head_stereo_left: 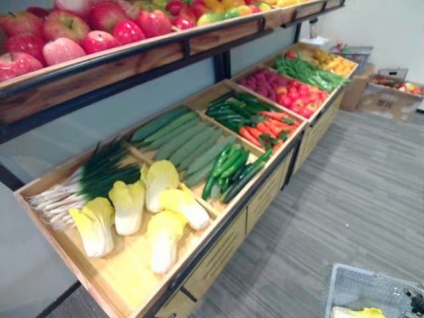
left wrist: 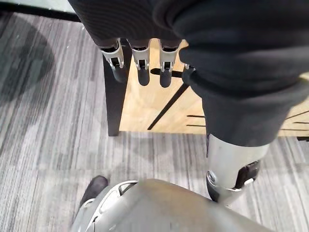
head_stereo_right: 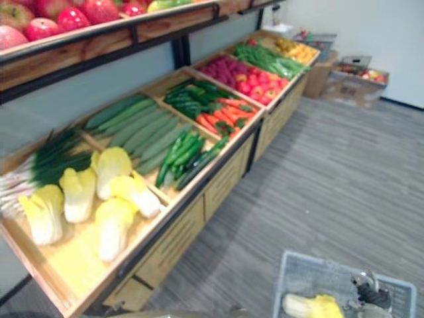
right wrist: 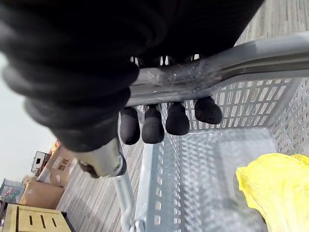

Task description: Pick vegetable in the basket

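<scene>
Your right hand (right wrist: 153,126) clamps the grey bar handle (right wrist: 251,53) of the grey perforated plastic basket (right wrist: 227,104) carrying a yellow-white cabbage (right wrist: 275,186), leaving your slack-fingered left hand (left wrist: 140,63) free to pick.

I read my left hand (left wrist: 140,63) hanging with fingers straight, relaxed and empty, while my right hand (right wrist: 153,126) has its fingers curled round the basket handle (right wrist: 231,60).

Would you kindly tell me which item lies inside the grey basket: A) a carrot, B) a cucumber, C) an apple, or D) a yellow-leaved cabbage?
D: a yellow-leaved cabbage lies inside the basket, whose handle the right robot hand is curled round.
</scene>
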{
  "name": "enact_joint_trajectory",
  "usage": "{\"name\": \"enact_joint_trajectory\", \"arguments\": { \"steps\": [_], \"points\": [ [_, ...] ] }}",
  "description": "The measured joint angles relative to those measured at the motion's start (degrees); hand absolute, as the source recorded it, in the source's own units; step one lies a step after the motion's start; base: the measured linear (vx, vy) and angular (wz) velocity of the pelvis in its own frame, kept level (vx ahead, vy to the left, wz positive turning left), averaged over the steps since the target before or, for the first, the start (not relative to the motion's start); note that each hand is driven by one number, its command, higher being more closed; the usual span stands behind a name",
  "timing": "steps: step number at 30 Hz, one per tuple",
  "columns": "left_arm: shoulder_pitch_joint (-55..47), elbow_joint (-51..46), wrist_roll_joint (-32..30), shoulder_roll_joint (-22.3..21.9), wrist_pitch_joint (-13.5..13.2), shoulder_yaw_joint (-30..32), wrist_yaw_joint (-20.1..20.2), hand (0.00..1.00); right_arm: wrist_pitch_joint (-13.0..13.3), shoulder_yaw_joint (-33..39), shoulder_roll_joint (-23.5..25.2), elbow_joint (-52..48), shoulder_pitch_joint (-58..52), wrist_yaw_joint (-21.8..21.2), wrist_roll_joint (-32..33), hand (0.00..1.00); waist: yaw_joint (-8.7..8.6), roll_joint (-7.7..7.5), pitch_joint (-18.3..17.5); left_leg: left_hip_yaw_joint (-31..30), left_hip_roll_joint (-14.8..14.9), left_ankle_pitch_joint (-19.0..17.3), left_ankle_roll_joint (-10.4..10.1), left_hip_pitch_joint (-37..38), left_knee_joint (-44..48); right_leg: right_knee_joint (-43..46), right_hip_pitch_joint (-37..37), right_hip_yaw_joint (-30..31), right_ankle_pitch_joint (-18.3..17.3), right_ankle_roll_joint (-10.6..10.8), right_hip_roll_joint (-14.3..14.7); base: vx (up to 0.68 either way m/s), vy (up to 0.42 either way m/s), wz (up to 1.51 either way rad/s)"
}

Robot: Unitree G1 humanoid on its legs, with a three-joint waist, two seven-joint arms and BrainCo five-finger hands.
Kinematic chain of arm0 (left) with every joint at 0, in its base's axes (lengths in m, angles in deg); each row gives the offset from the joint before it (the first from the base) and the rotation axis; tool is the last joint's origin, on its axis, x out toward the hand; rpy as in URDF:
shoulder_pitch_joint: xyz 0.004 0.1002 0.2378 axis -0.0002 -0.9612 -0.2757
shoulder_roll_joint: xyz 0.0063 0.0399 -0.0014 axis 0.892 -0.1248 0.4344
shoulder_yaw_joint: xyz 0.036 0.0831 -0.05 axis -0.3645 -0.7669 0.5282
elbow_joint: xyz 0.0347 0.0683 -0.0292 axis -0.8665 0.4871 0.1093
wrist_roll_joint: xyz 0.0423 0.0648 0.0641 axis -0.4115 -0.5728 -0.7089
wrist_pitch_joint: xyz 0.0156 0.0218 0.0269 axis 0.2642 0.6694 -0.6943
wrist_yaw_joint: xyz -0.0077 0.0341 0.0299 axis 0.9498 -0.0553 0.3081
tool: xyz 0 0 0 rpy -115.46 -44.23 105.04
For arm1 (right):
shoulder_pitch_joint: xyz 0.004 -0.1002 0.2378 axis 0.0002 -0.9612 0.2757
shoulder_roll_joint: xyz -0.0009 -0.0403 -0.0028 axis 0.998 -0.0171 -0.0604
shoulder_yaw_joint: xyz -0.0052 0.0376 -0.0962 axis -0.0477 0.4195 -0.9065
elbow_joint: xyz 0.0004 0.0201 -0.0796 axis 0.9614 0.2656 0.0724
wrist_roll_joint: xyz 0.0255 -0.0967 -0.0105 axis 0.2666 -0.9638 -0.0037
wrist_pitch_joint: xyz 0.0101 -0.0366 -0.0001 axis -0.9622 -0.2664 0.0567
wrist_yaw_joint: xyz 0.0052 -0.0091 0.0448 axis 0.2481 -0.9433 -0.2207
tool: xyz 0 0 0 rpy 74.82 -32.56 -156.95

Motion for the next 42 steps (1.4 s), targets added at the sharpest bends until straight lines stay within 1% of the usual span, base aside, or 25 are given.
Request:
{"name": "enact_joint_trajectory", "arguments": {
  "steps": [3,4,5,6,7,8,10,12,14,15,16,17,18,21,25,27,29,30,32,33,35,37,38,39,42],
  "points": [
    [2.0,0.0,0.6,0.2,0.1,0.9,0.4,0.0,0.0,-1.2,2.2,-6.6,0.5,-0.7,0.1,1.0,0.02,-0.66,1.2,3.9,1.1,-4.3,1.6,-6.6,8.4,1.3,-6.3,4.4,2.9,3.1,0.1,-0.12,0.11,-0.82],
    [3.1,-0.3,1.6,0.6,0.3,1.4,0.4,0.0,0.0,-3.2,3.8,-8.5,2.1,-0.9,0.1,1.0,0.31,-1.36,3.0,7.6,2.2,-5.6,2.6,-7.6,11.3,0.3,-8.7,3.4,7.5,2.6,1.2,-0.24,0.167,-1.97],
    [3.3,-0.4,2.5,0.5,0.3,2.7,0.6,0.0,0.2,-5.0,5.6,-9.5,4.6,-1.0,0.1,1.0,1.07,0.03,3.9,12.8,4.5,-5.5,3.9,-7.7,10.6,-6.2,-8.7,-1.8,16.2,1.9,2.2,-0.23,0.125,-1.81],
    [3.6,-0.4,2.6,0.5,0.3,3.2,0.6,0.0,0.2,-5.6,5.9,-9.5,5.2,-0.9,0.1,1.0,1.64,-0.05,4.9,14.4,4.7,-5.4,4.3,-7.1,10.4,-5.0,-8.9,-4.9,16.1,1.3,2.3,-0.21,0.117,-1.7],
    [4.9,-1.1,2.6,0.4,0.3,3.9,0.6,0.0,0.1,-7.6,6.2,-9.9,6.0,-0.9,0.1,1.0,2.0,-1.12,7.0,18.1,4.8,-5.1,5.3,-5.6,9.2,7.3,-10.4,-17.7,6.8,-5.8,0.5,-0.18,0.111,-1.29],
    [4.9,-2.9,2.6,0.4,0.2,3.6,0.6,0.0,0.0,-9.2,6.0,-9.6,6.2,-0.8,0.1,1.0,2.37,-1.25,9.1,21.0,4.5,-4.7,5.9,-3.8,8.3,19.6,-10.5,-28.1,-0.4,-7.3,-3.0,-0.15,0.127,-1.3],
    [4.6,-3.0,2.7,0.5,0.3,2.9,0.8,0.0,-0.1,-11.7,5.5,-8.4,7.2,-0.8,0.0,1.0,2.6,-1.61,9.3,24.9,4.7,-4.3,6.1,-3.2,8.7,27.6,-9.1,-35.1,-3.5,-7.4,-7.1,-0.15,0.075,-1.08],
    [4.6,-3.0,3.8,0.4,0.3,2.8,0.8,0.0,-0.2,-14.6,4.7,-6.2,8.3,-0.9,0.0,1.0,3.48,-1.63,9.4,28.5,5.3,-4.2,6.2,-2.4,9.8,30.7,-7.6,-37.4,-4.6,-7.2,-10.0,-0.11,-0.014,-0.96],
    [4.5,-3.0,5.0,0.4,0.4,3.1,0.7,0.0,-0.3,-16.4,4.6,-4.6,8.6,-0.8,-0.1,1.0,3.75,-1.81,9.3,30.5,6.0,-4.2,6.2,-1.6,10.9,30.1,-6.4,-37.3,-5.8,-6.0,-10.8,-0.06,-0.125,-0.57],
    [4.4,-2.7,5.0,0.2,0.4,3.7,0.7,0.0,-1.1,-18.0,4.3,-4.1,8.5,-0.9,-0.6,1.0,3.59,-1.99,9.0,31.5,6.2,-4.1,5.8,-1.6,11.6,28.3,-6.5,-37.0,-7.0,-5.4,-10.1,-0.08,-0.219,-0.66],
    [4.1,-2.6,5.2,-0.8,0.5,4.3,0.7,0.0,-1.7,-19.1,3.8,-4.1,8.6,-1.0,-0.6,1.0,4.17,-1.88,8.7,32.9,6.6,-3.6,5.1,-2.3,11.6,22.9,-6.3,-35.1,-7.5,-4.7,-7.4,-0.07,-0.211,-0.7],
    [4.0,-2.6,6.1,-1.3,0.5,4.3,0.7,0.0,-1.7,-19.3,3.8,-4.2,8.8,-0.9,-0.6,1.0,4.59,-0.72,7.9,33.4,6.8,-3.1,5.1,-3.3,11.4,18.7,-5.9,-33.9,-7.5,-4.7,-5.8,-0.07,-0.231,-0.88],
    [4.2,-2.5,6.8,-1.8,0.4,4.9,0.6,0.0,-1.6,-19.7,3.8,-4.4,9.0,-1.0,-0.4,1.0,5.22,-0.89,7.6,35.1,7.1,-2.2,5.4,-4.7,11.5,12.3,-5.3,-32.6,-8.7,-4.2,-4.2,-0.09,-0.221,-0.64],
    [4.8,-1.5,7.0,-2.8,1.2,5.5,-0.2,0.0,-1.7,-21.6,3.9,-4.4,7.5,-1.0,-0.4,1.0,4.9,-0.2,8.1,35.5,9.9,-0.6,5.4,-4.8,13.8,10.9,-4.8,-32.3,-8.0,-4.9,-1.7,-0.07,-0.208,-0.28],
    [4.5,-0.9,7.0,-3.0,1.5,6.2,-1.2,0.0,-1.4,-23.4,4.5,-7.5,4.6,-1.0,0.0,1.0,4.99,-0.53,8.3,30.8,16.9,3.3,5.7,-4.5,24.6,8.3,-0.1,-31.2,-7.6,-6.3,1.8,-0.03,-0.201,-0.21],
    [4.0,-1.1,7.2,-3.1,1.4,6.9,-1.5,0.0,-1.1,-23.7,4.7,-9.1,4.0,-1.0,0.0,1.0,5.26,-1.42,8.8,25.1,17.8,7.3,5.6,-6.0,29.4,6.9,1.6,-29.0,-6.9,-7.5,1.8,-0.06,-0.097,-0.5],
    [3.9,-1.0,7.2,-3.2,1.3,6.9,-1.9,0.0,-0.2,-24.1,4.9,-10.0,4.3,-1.0,0.4,1.0,5.63,-1.73,9.0,14.0,14.3,6.9,4.0,-9.2,30.6,6.2,1.6,-25.6,-6.4,-7.9,0.9,-0.07,-0.001,-0.77],
    [3.5,-1.1,7.2,-3.5,1.1,6.9,-2.5,0.0,0.1,-25.4,4.9,-10.4,4.2,-1.1,0.7,1.0,6.33,-1.72,9.0,6.2,10.5,5.9,3.3,-10.7,29.5,5.4,1.5,-23.1,-6.0,-7.2,0.6,-0.04,0.044,-0.86],
    [3.1,-1.6,7.2,-4.3,1.1,7.7,-3.2,0.0,0.2,-25.7,5.4,-10.4,4.2,-1.5,1.7,1.0,7.17,-1.67,9.0,-0.6,6.2,4.8,2.4,-11.2,26.2,4.0,1.6,-20.4,-5.0,-6.4,0.6,-0.03,0.082,-0.92],
    [2.2,-2.2,7.2,-4.8,1.0,8.2,-3.3,0.0,0.3,-25.8,5.6,-10.5,4.1,-2.0,2.3,1.0,7.2,-1.5,9.1,-7.9,1.5,3.8,1.4,-11.7,20.2,2.6,1.5,-17.9,-4.2,-6.2,0.6,-0.01,0.109,-0.8],
    [1.5,-2.6,7.2,-5.4,0.9,8.4,-3.3,0.0,0.3,-25.7,5.5,-10.8,4.0,-2.3,2.3,1.0,7.2,-1.07,9.1,-14.4,-2.6,3.4,0.7,-11.3,12.2,2.3,0.7,-15.8,-3.7,-5.4,0.6,0.0,0.17,-0.71],
    [1.1,-2.6,7.3,-6.7,0.9,8.6,-3.4,0.0,0.5,-25.7,4.8,-12.2,3.3,-2.5,2.5,1.0,8.0,1.23,8.7,-18.4,-3.6,4.7,1.5,-9.5,2.1,2.5,-0.6,-14.0,-3.1,-4.5,2.4,0.03,0.235,-0.66],
    [1.6,-2.5,7.3,-6.6,1.2,9.0,-3.4,0.0,0.8,-25.6,5.6,-12.4,3.1,-2.6,2.6,1.0,8.43,1.39,8.8,-17.4,-4.1,4.0,2.1,-9.4,1.3,2.4,-0.6,-13.2,-2.8,-4.0,1.9,0.08,0.254,-0.37],
    [1.6,-3.2,7.3,-6.3,1.1,9.0,-3.7,0.0,0.9,-25.6,6.1,-13.6,2.1,-3.0,2.7,1.0,8.34,0.46,8.7,-17.0,-5.4,3.9,2.6,-9.7,0.5,1.0,-0.5,-13.5,-1.4,-2.5,0.6,0.12,0.284,-0.16],
    [1.8,-3.0,7.3,-6.3,1.3,9.1,-3.9,0.0,0.9,-25.3,6.0,-13.8,1.4,-2.9,2.5,1.0,8.25,0.17,8.6,-15.8,-7.9,4.0,4.3,-9.1,-1.1,-0.2,-0.5,-12.7,-0.7,-1.5,-1.8,0.12,0.187,-0.04]
  ]
}}
